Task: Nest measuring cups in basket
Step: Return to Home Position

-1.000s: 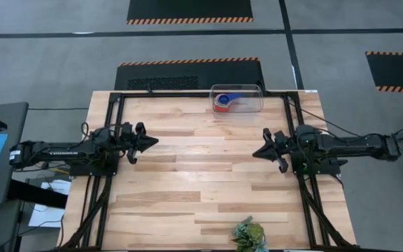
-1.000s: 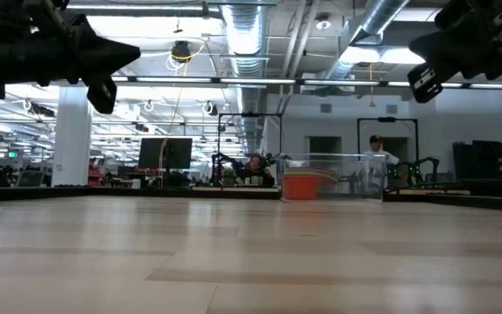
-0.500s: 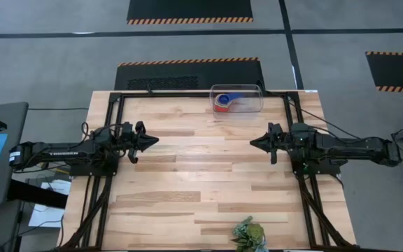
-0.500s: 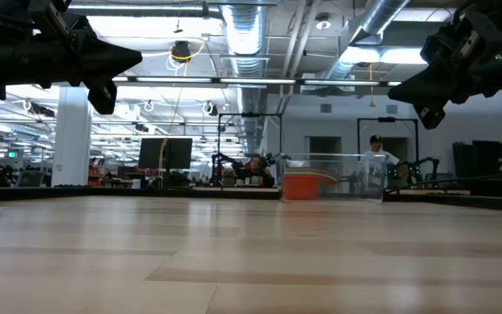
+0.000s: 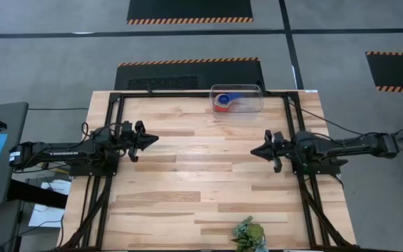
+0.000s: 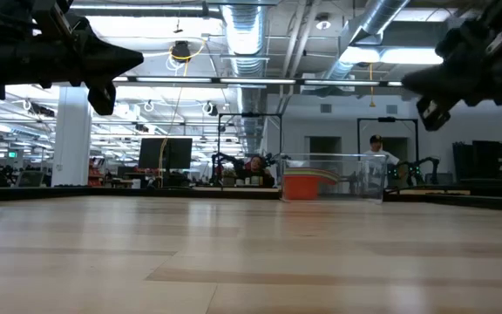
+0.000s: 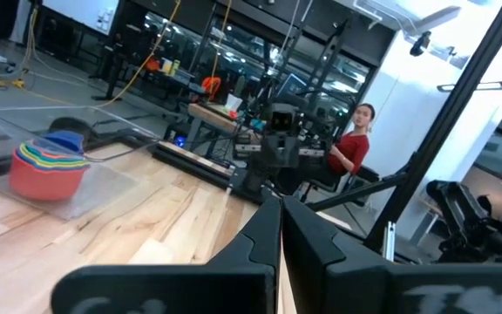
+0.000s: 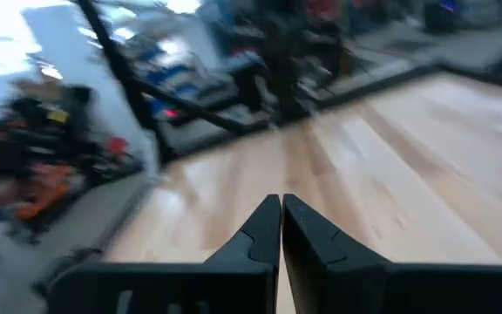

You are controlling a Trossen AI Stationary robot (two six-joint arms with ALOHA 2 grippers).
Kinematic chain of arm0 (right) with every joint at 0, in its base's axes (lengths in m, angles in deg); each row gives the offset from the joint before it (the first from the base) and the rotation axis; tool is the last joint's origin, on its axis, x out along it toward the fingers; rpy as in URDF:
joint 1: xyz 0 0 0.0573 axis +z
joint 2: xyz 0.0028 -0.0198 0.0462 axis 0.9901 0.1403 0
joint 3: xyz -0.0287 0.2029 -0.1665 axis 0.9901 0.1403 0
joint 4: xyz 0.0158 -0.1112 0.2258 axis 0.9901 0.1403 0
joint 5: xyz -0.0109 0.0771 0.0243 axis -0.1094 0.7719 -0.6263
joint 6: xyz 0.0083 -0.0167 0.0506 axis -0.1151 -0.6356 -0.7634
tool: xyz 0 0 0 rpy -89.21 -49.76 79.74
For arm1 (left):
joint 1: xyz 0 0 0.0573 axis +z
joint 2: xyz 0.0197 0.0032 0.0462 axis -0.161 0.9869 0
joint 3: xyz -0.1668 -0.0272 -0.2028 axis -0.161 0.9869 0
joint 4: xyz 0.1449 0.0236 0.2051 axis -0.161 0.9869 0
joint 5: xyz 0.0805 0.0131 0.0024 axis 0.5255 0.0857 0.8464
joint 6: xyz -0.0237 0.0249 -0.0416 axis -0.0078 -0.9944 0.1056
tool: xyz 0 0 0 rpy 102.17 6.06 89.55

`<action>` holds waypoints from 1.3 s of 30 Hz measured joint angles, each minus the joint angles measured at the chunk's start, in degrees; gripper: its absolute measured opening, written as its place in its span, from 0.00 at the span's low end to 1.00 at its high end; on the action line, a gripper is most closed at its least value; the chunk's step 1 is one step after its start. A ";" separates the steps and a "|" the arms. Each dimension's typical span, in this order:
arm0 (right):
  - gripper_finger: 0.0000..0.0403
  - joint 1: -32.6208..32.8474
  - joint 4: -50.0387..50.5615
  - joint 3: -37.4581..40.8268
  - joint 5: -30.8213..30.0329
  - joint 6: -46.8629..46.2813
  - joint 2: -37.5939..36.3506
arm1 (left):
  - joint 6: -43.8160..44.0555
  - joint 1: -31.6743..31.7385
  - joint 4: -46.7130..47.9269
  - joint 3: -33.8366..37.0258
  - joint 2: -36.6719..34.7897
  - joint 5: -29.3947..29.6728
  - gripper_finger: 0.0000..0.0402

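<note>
I see the measuring cups [image 5: 222,102] nested one inside another in the basket [image 5: 249,102], with a dark blue one on top. The basket stands at the far edge of the table [image 5: 201,182]. The left gripper [image 5: 152,141] hangs above the table's left side, its jaws pressed together on nothing. The right gripper [image 5: 255,150] hangs above the right side, also clenched and empty. The 2 grippers are well apart from the basket.
</note>
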State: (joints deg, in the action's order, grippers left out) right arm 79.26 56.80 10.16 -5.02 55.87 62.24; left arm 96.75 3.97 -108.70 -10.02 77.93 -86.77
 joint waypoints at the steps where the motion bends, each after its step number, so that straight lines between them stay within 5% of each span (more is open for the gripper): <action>1: 0.10 0.23 1.78 0.00 -1.67 -0.13 -0.13 | 0.00 0.00 -0.02 0.00 -0.01 0.03 0.00; 5: 0.10 1.07 7.73 0.02 -5.98 -2.22 -1.58 | -0.07 0.00 0.57 0.02 0.01 0.17 0.00; 22: 0.10 0.27 21.17 0.03 -7.02 1.82 -21.76 | 0.25 0.00 0.37 0.05 -0.01 1.49 0.00; 39: 0.10 0.26 24.80 -1.07 -7.05 4.61 -22.74 | 5.48 -0.04 7.50 0.07 -8.28 -3.09 0.00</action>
State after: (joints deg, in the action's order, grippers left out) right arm 79.52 81.60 9.09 -12.08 60.48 39.50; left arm 102.23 3.92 -101.20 -9.95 69.66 -89.86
